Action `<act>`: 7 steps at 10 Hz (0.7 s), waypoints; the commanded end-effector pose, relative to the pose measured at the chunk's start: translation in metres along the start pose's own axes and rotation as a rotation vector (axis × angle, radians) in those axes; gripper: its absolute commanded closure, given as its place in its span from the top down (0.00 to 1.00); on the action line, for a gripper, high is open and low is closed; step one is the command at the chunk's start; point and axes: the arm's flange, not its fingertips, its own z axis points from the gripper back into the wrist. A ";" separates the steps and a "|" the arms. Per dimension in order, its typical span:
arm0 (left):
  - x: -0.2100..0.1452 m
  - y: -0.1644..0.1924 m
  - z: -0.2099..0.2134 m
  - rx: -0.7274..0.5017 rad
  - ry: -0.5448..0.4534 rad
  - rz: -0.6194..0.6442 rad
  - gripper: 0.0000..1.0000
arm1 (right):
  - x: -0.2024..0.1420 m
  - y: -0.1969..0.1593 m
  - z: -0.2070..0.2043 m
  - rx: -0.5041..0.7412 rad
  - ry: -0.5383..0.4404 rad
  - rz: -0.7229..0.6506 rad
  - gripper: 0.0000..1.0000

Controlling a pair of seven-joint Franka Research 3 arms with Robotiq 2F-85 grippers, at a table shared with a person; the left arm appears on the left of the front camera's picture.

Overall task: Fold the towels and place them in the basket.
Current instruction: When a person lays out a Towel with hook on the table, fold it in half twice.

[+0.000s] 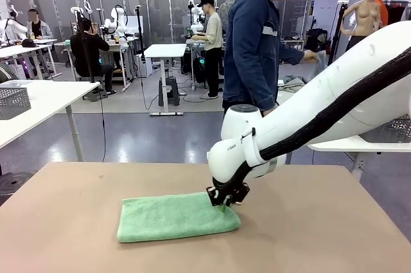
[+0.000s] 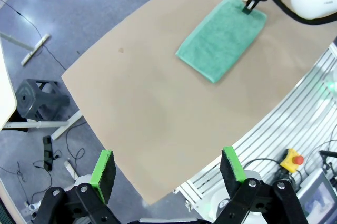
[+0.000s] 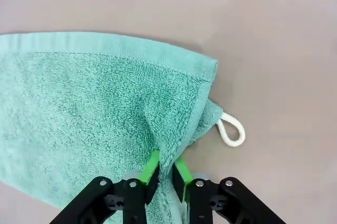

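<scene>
My left gripper [image 2: 168, 174]: pads wide apart, nothing between, hanging above table [image 2: 158, 118] near its edge, well apart from green towel [image 2: 224, 37]. Green towel: folded, lying flat on table, toward middle. My right gripper [image 1: 226, 201]: at green towel's right end, jaws clamped on pinched ridge of cloth, just beside corner with white loop [image 3: 231, 129].

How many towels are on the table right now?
1. A green towel lies near the middle of the table, one corner pinched by the right gripper. No other seems hidden there.
</scene>
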 end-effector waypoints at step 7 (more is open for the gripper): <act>-0.004 -0.002 -0.003 0.002 -0.005 -0.021 1.00 | -0.052 -0.024 0.130 -0.131 -0.113 0.085 0.00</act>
